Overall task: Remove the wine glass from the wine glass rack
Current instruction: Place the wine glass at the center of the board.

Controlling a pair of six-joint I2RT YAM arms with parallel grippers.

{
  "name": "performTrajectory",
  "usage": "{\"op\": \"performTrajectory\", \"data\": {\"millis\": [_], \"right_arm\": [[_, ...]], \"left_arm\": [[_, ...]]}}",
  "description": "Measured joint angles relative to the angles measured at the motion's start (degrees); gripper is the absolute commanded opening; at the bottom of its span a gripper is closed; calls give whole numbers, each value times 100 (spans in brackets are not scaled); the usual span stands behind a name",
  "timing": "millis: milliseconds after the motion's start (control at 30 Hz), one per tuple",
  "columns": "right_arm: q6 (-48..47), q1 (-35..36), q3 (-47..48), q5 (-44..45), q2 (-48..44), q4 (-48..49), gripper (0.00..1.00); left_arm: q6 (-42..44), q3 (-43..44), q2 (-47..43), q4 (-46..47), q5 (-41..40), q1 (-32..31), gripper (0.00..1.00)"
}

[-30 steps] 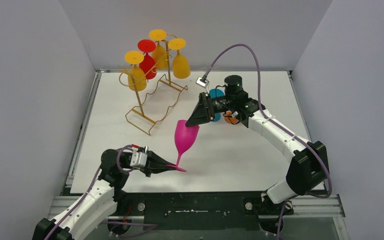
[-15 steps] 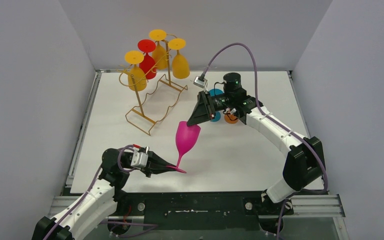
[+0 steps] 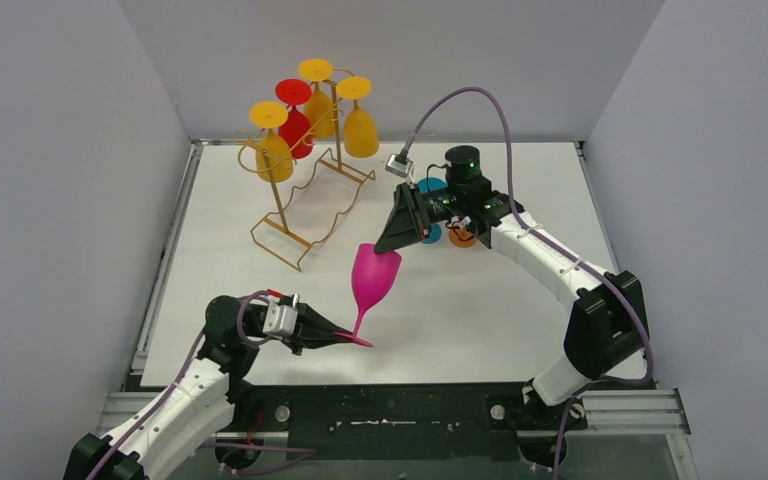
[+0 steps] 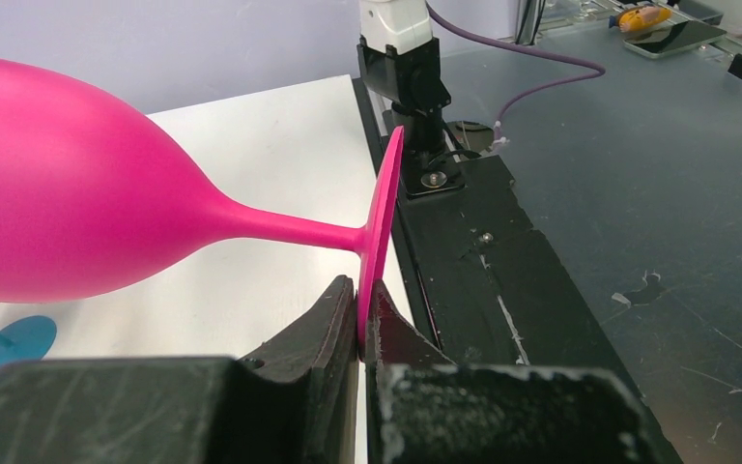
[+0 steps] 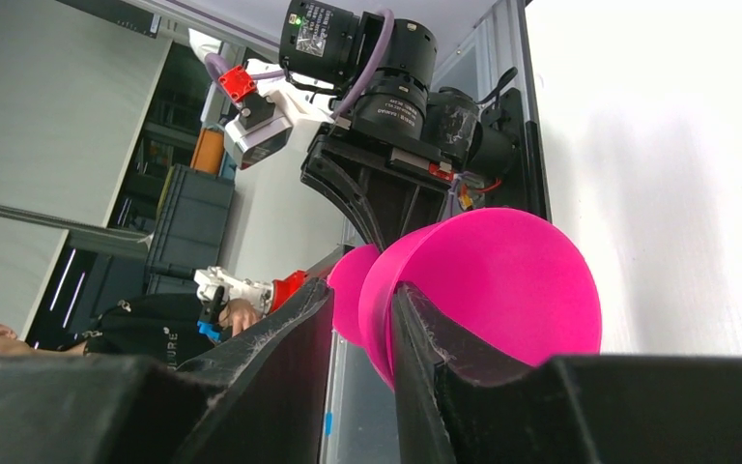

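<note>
A pink wine glass (image 3: pixel 373 280) stands tilted off the table, clear of the gold wire wine glass rack (image 3: pixel 305 205). My left gripper (image 3: pixel 335 335) is shut on the edge of its round foot, seen in the left wrist view (image 4: pixel 362 300), where the glass (image 4: pixel 58 193) lies sideways. My right gripper (image 3: pixel 385 243) is at the bowl's rim. In the right wrist view (image 5: pixel 357 309) its jaws stand apart astride the rim of the glass (image 5: pixel 512 280), with a gap showing at one finger. Three yellow glasses and a red glass (image 3: pixel 295 125) hang on the rack.
A blue glass (image 3: pixel 430 190) and an orange glass (image 3: pixel 460 237) sit on the table behind my right wrist. The blue glass's foot shows in the left wrist view (image 4: pixel 10 343). Grey walls enclose the white table (image 3: pixel 480 320) on three sides.
My right arm has shifted slightly left, bringing its jaws closer onto the pink glass's rim. The left gripper keeps its hold on the foot.
</note>
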Motion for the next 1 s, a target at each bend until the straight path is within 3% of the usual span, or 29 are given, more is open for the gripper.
{"op": "performTrajectory", "data": {"millis": [233,533,833,1000], "right_arm": [[-31,44,0,-4,0,-7,25],[-181,55,15,-2,0,-118,31],[-487,120,133,-4,0,-446,16],[-603,122,149,-9,0,-586,3]], "left_arm": [[33,0,0,0,0,0,0],[57,0,-31,-39,-11,0,0],[129,0,-94,-61,-20,-2,0],[157,0,-107,-120,-22,-17,0]]}}
